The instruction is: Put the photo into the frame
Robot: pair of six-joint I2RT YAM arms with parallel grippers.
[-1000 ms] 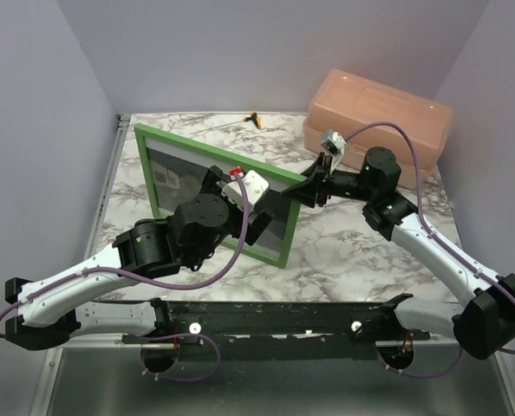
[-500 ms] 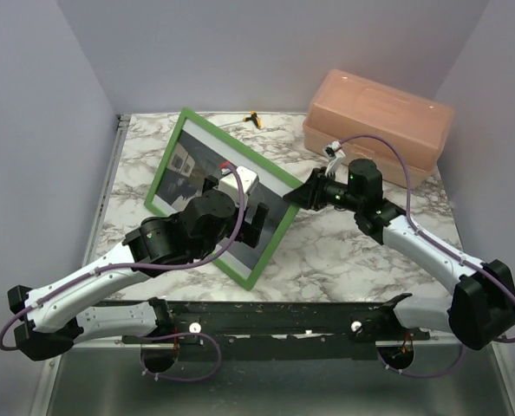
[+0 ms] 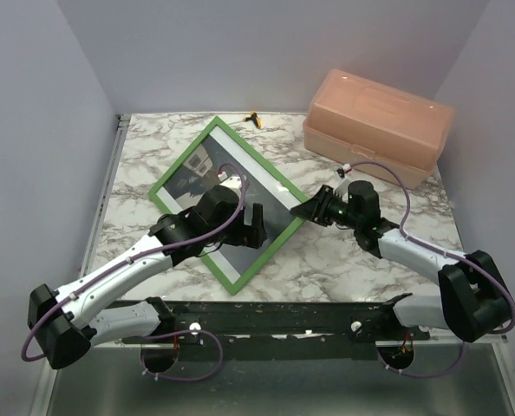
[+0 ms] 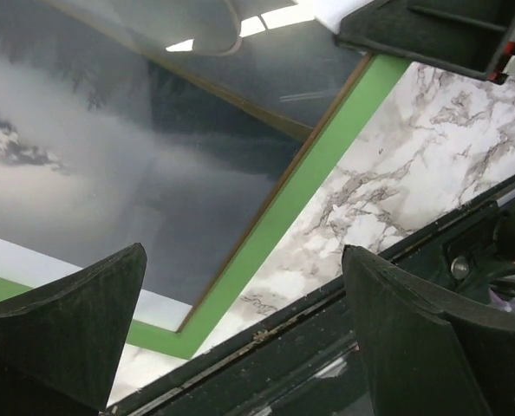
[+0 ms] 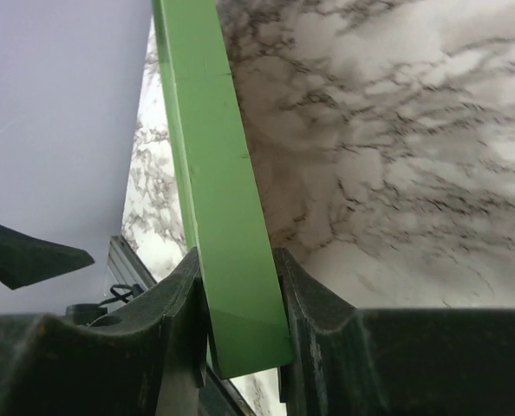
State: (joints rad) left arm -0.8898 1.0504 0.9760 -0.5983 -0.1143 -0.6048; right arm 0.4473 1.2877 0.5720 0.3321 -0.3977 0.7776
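Although the task names two things, the top view shows them as one: the frame (image 3: 185, 159) is held green face up above the marble desk (image 3: 353, 264), turned like a diamond, and the photo (image 3: 198, 170) shows inside it, grey and dark behind what looks like glass. The right claw (image 3: 306, 211) reaches in low from the right and meets the frame at its right corner. That is a sensible place to grip, since a corner gives leverage over the whole rectangle. The left claw (image 3: 242, 232) hangs over the frame's near half. Behind them stand a pink lidded box (image 3: 379, 117) and a small yellow-and-black object (image 3: 256, 117), both well apart from the work.

From the left wrist, the left claw (image 4: 244, 256) stands wide open with nothing between its fingers (image 4: 62, 325). Below it run the frame's near green rail (image 4: 327, 156) and the cloudy sky of the photo (image 4: 110, 191), with ceiling lights mirrored across it. The claw seems placed to press or steady the frame, but it does not touch it here. Bare desk (image 4: 422, 147) shows beyond the rail.

From the right wrist, the right claw (image 5: 240, 290) is clamped on the green rail (image 5: 210, 130), one finger on each side, right at the corner's end. The desk (image 5: 379, 130) lies close behind. That corner is held off the marble. With the photo apparently seated and facing up, the task looks nearly done.
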